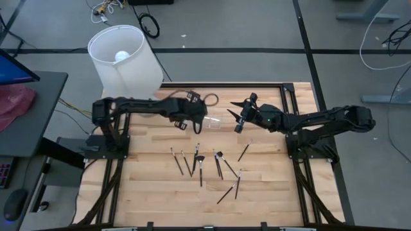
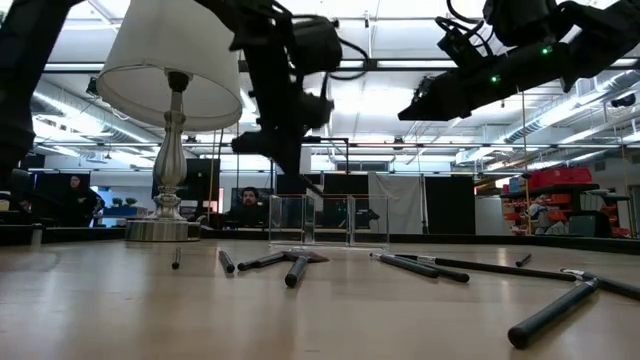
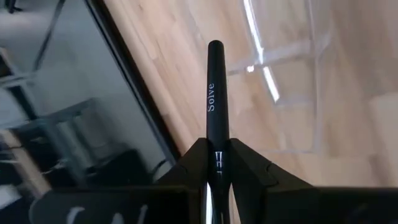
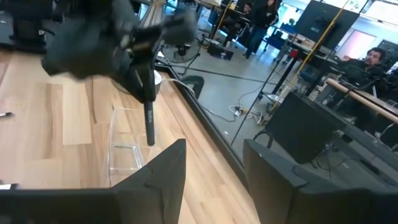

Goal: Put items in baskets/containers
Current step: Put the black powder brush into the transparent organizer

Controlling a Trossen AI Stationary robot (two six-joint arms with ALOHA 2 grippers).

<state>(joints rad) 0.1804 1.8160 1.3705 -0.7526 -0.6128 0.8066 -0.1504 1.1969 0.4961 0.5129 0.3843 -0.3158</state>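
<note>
My left gripper (image 3: 216, 149) is shut on a black makeup brush (image 3: 215, 93) marked "Solve". It hangs over the far middle of the table (image 1: 160, 192), beside the small clear container (image 1: 216, 120). The container stands on its base, and the low view shows it as a see-through box (image 2: 328, 222). The right wrist view has the brush (image 4: 149, 121) pointing down at the container (image 4: 124, 149). My right gripper (image 1: 239, 122) hovers open just right of the container, holding nothing. Several more brushes (image 1: 200, 163) lie flat on the wood nearer the front. My left gripper pinches the brush's black handle (image 3: 216, 144) between its two fingers. The brush runs along the fingers, and its plain handle end (image 3: 216, 46) sticks out past the fingertips. It slants downward, lifted clear, its lower end (image 2: 314, 186) just over the container's rim. The fingers hide the bristle end.
A white-shaded lamp (image 1: 125, 58) stands at the table's far left corner on its metal foot (image 2: 160, 230). The loose brushes (image 2: 290, 265) spread across the middle of the table. Black frame rails (image 1: 286, 115) run along the sides.
</note>
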